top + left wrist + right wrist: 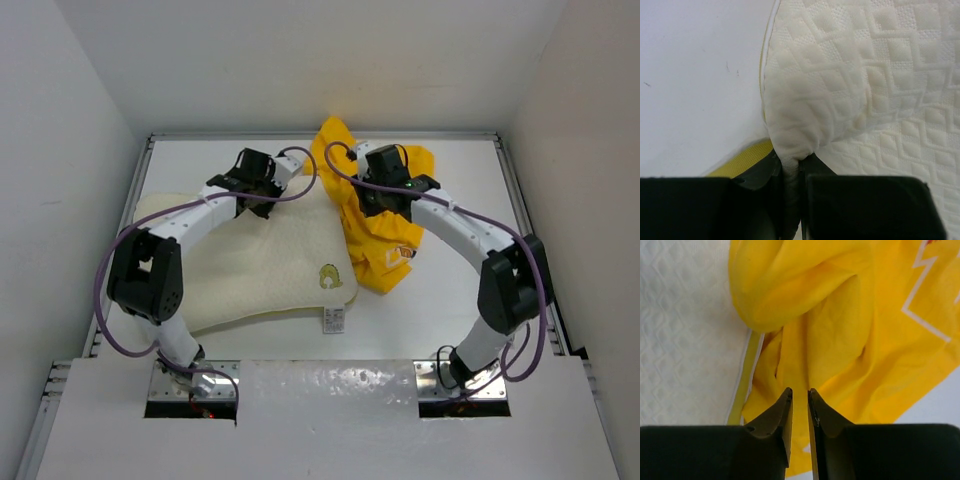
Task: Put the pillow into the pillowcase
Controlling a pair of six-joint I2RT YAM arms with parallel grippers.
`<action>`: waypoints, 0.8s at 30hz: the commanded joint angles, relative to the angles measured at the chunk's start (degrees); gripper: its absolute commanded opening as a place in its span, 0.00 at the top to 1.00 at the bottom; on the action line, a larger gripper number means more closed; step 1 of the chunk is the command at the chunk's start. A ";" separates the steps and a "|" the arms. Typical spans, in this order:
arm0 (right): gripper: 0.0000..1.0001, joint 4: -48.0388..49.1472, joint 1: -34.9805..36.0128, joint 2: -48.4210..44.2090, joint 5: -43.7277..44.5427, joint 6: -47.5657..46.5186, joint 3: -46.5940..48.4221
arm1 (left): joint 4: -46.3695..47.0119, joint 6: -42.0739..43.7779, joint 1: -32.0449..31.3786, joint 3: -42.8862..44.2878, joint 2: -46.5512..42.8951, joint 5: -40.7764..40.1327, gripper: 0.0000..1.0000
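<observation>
- Top external view: the pillow (250, 270) lies on the counter (470, 340), left of centre, its long axis roughly left to right. The pillowcase (385, 250) is crumpled against its right edge, upper centre of the frame.
- Left claw (255, 190): at the pillow's upper edge, clenched on a pinched fold of the quilted cover.
- Right claw (385, 200): over the pillowcase, parted only a crack above the yellow folds, with nothing visibly gripped.
- Judgement: the pillowcase lies right of the pillow, so the right arm is nearer. I cannot pick out its mouth.
</observation>
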 commanded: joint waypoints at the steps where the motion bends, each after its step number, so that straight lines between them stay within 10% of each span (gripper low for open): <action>1: 0.80 5.47 0.18 2.29 -5.62 5.85 0.06 | 3.25 -0.35 1.00 -0.37 0.22 -0.67 1.00; 5: 0.61 12.49 0.18 5.98 -5.47 8.32 -3.02 | 3.95 0.00 1.00 -0.89 0.22 -1.02 1.00; 18: 0.55 19.61 0.18 19.51 5.77 12.01 3.04 | 4.22 -2.37 1.00 0.86 3.30 0.91 1.00; 20: 0.57 19.88 0.18 20.66 8.33 12.71 3.57 | 4.22 -2.46 1.00 1.13 3.91 0.91 1.00; 24: 0.92 19.71 0.18 21.20 11.24 13.68 2.87 | 4.48 -2.46 0.91 2.09 4.79 1.35 1.00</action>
